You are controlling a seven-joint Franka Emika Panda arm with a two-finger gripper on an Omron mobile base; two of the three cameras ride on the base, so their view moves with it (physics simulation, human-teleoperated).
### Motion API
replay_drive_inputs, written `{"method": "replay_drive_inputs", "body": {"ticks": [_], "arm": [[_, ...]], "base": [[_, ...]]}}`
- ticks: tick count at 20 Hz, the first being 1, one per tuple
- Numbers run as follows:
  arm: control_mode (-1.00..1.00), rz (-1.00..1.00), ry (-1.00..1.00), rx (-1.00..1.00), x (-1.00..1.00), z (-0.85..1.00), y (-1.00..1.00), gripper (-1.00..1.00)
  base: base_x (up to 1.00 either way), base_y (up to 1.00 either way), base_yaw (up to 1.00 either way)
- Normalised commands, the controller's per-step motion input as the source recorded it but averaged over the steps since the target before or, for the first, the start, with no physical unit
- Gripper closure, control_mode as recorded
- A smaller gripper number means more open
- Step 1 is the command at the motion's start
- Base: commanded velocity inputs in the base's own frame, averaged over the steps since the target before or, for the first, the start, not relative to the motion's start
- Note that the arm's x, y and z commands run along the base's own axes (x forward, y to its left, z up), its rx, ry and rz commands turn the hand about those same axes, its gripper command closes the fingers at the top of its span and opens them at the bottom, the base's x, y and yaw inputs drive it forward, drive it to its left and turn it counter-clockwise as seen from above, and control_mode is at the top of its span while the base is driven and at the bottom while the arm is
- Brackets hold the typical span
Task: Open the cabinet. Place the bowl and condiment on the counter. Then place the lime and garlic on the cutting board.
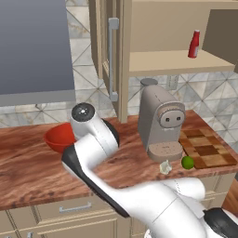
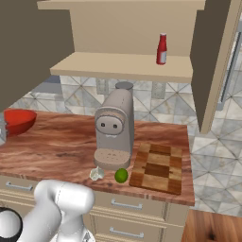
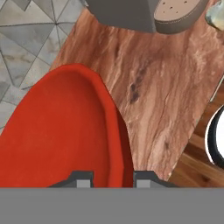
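Note:
The red bowl (image 3: 57, 135) fills the left of the hand view, its rim pinched between my gripper (image 3: 113, 179), which is shut on it. The bowl (image 1: 59, 137) (image 2: 18, 120) is at the left end of the counter (image 1: 28, 167) (image 2: 61, 146); I cannot tell whether it touches the wood. The cabinet (image 1: 111, 56) stands open, and the condiment (image 1: 194, 44) (image 2: 161, 48) is upright on its shelf. Near the front edge, the lime (image 1: 187, 162) (image 2: 121, 175) and garlic (image 1: 166, 167) (image 2: 97, 174) lie on the counter just left of the cutting board (image 1: 207, 148) (image 2: 158, 166).
A grey coffee machine (image 1: 160, 123) (image 2: 113, 130) stands mid-counter, right behind the garlic and lime. A grey appliance (image 1: 32, 46) hangs over the counter's left part. Drawers (image 2: 125, 205) run below the counter, which ends just right of the board.

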Motion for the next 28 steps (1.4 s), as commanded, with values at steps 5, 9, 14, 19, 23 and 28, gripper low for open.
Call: {"method": "replay_drive_inputs", "body": {"ticks": [5, 9, 14, 19, 23, 28], "arm": [[-1.00, 0.00, 0.00, 0.00, 0.24, -0.15, 0.00, 1.00], [-1.00, 0.00, 0.00, 0.00, 0.29, -0.33, 0.04, 1.00], [-1.00, 0.00, 0.00, 0.00, 0.27, -0.32, 0.01, 1.00], [-1.00, 0.00, 0.00, 0.00, 0.34, -0.17, 0.00, 1.00], [-1.00, 0.00, 0.00, 0.00, 0.41, -0.18, 0.06, 1.00], [-1.00, 0.00, 0.00, 0.00, 0.31, -0.20, 0.11, 1.00]], "base": [[0.00, 0.00, 0.00], [0.00, 0.00, 0.00], [0.00, 0.00, 0.00], [0.00, 0.00, 0.00], [0.00, 0.00, 0.00], [0.00, 0.00, 0.00]]}}
